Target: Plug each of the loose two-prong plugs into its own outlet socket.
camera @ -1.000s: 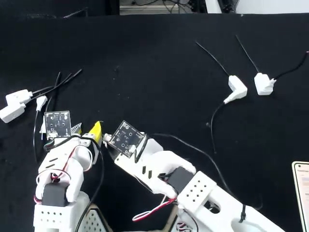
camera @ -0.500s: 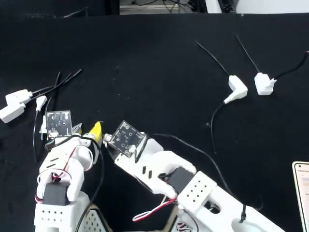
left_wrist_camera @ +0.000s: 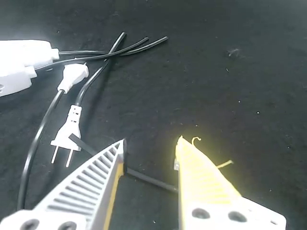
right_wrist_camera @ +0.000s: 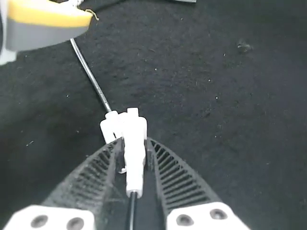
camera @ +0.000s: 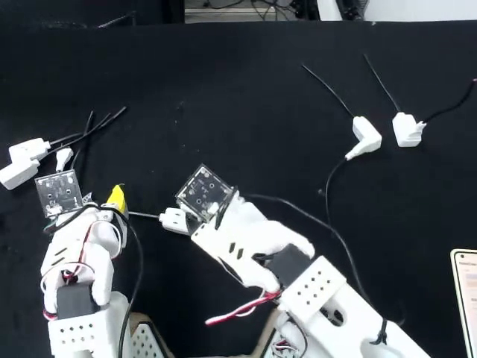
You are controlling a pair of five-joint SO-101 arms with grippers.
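My right gripper (right_wrist_camera: 134,143) is shut on a white plug (right_wrist_camera: 135,130) with a black cable; a second white piece (right_wrist_camera: 111,125) on a thin grey wire lies against it. In the high view this white plug (camera: 173,220) sits just left of the right arm's wrist. My left gripper (left_wrist_camera: 149,146) stands open above the black table, its yellow finger (camera: 115,197) left of the held plug. A loose two-prong plug (left_wrist_camera: 67,138) and a smaller white plug (left_wrist_camera: 72,76) lie beyond it. Two white outlet sockets (camera: 21,161) rest at the far left.
Two more white plugs (camera: 365,136) (camera: 408,128) with black cables lie at the table's right rear. Several black cables (camera: 93,127) fan out near the left sockets. A phone with a lit white screen (camera: 466,292) sits at the right edge.
My left arm has swung left, away from the right gripper. My right arm has shifted slightly back and right, and the white plug with its thin wire now shows beside it.
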